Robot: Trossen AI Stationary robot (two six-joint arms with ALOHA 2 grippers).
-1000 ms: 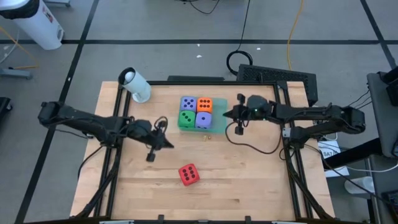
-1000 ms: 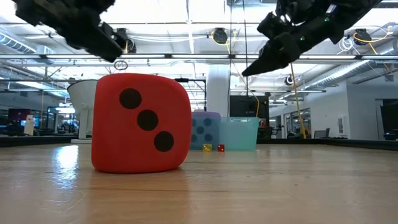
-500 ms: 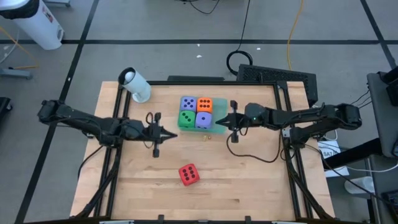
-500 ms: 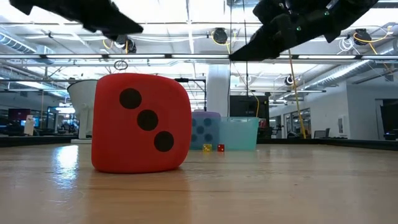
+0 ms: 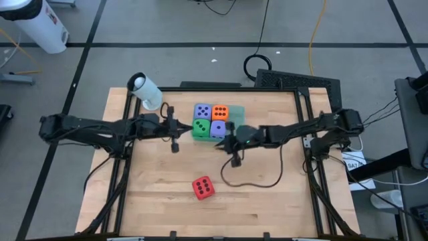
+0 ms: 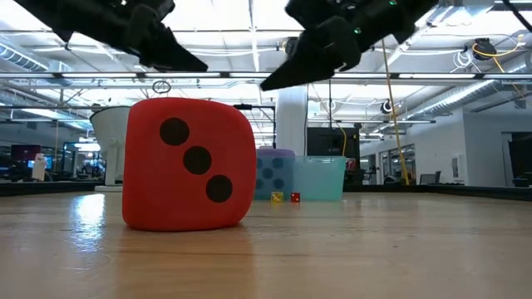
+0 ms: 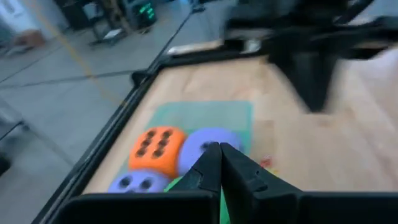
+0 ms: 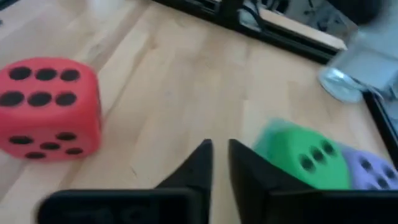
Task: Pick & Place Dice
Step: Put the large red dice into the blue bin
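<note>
1. Currently the right gripper (image 5: 226,142) is hovering at centre frame in the high view, just below and right of the tray (image 5: 235,111). In its wrist view the two dark fingers (image 8: 198,163) are standing slightly apart, a thin gap between the tips, nothing in them.
2. Opposite it, the left gripper (image 5: 175,129) is hanging just left of the tray. Its wrist view is showing the fingers (image 7: 208,167) pressed together, empty.
3. Four dice are sitting packed in the tray: purple die (image 5: 202,112) and orange die (image 5: 220,112) in the upper row, green die (image 5: 200,128) and second purple die (image 5: 219,128) in the lower row.
4. The red die (image 5: 202,187) is lying alone on the bare table (image 5: 267,194), lower centre of the high view, well apart from both grippers and below them. The low view is showing it large in the foreground, three pips facing the camera (image 6: 188,164).
5. Judgement: the step in hand looks like going for a die. Whether that is the loose red one or one in the tray, I cannot tell.
6. To do it well, the right jaws are needing to spread wider than a die face before descending, coming straight down and square to two opposite flat faces.
7. The cubes look soft, so a gentle squeeze should be holding without crushing.
8. For a tray die, the neighbours are touching, so finger room is tight.
</note>
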